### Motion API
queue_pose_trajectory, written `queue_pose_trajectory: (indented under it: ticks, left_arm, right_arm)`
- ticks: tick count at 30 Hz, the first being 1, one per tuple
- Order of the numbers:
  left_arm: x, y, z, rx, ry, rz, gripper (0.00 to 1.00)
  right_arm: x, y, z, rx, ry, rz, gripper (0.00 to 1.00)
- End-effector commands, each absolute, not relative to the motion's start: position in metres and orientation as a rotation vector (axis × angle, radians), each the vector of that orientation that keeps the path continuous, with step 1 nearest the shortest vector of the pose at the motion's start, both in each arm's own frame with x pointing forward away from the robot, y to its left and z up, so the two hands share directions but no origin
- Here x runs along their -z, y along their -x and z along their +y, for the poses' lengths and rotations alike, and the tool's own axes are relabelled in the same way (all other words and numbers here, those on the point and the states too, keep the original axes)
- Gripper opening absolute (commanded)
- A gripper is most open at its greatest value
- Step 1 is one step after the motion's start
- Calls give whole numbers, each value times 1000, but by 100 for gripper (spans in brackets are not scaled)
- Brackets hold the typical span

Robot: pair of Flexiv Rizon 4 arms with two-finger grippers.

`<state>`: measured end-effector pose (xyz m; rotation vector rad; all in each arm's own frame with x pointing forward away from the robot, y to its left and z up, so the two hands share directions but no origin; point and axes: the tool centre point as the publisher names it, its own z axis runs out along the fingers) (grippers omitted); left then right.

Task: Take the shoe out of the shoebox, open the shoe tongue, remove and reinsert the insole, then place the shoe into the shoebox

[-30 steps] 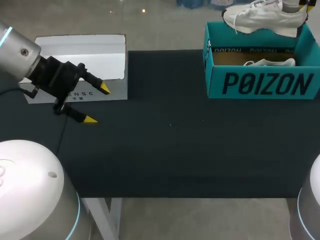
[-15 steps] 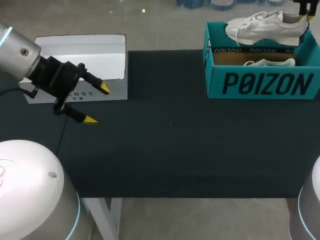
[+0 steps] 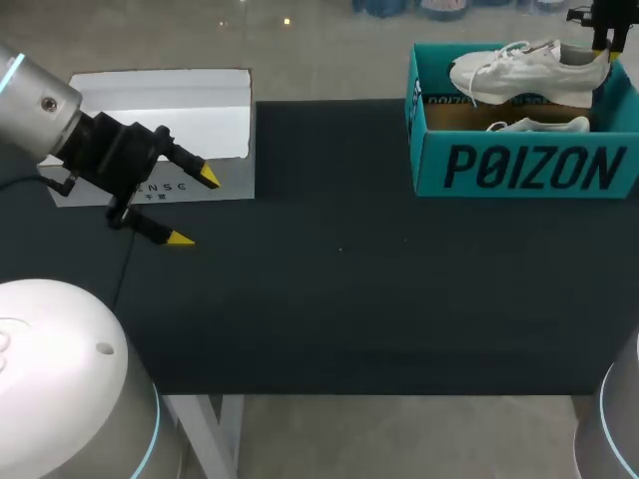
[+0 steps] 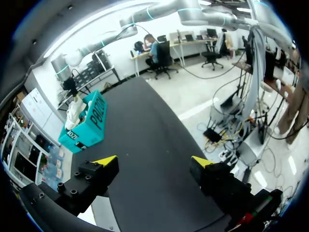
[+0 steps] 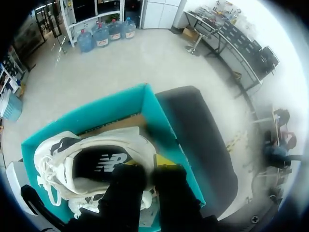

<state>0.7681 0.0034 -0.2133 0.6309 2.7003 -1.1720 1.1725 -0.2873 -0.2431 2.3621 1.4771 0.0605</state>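
A white shoe (image 3: 521, 72) hangs toe-left at the teal shoebox's (image 3: 524, 168) rim, over its back half. My right gripper (image 3: 600, 42) is shut on the shoe's heel from above. In the right wrist view the shoe (image 5: 82, 162) lies under the gripper (image 5: 149, 166), with its dark insole showing and the shoebox (image 5: 149, 108) open below. A second white shoe (image 3: 539, 126) lies inside the box. My left gripper (image 3: 194, 208) stands open and empty at the table's left, far from the box. Its wrist view shows the gripper (image 4: 152, 161) open and the shoebox (image 4: 87, 126) far ahead.
A white box lid (image 3: 165, 105) lies flat at the back left, partly under my left gripper. The dark table mat (image 3: 339, 279) stretches between the lid and the shoebox. The shoebox stands at the back right near the table's edge.
My right gripper has lowered the white shoe from well above the shoebox down to its rim. The left arm has not moved.
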Motion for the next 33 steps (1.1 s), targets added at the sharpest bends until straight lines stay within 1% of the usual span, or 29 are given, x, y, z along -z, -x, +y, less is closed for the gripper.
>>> queue_pose_trajectory:
  ticks: [1,15,33]
  left_arm:
    - [213,-768,3,1168,-632,2703,100]
    - [213,-768,3,1168,-632,2703,100]
    - [213,-768,3,1168,-632,2703,100]
  right_arm:
    - [251,-1189,-288,-44,-2371,1482,0]
    - [282,-1202,-289,-99,-2339,1488,0]
    - [320,-1195,-288,-108,-2324,1508,0]
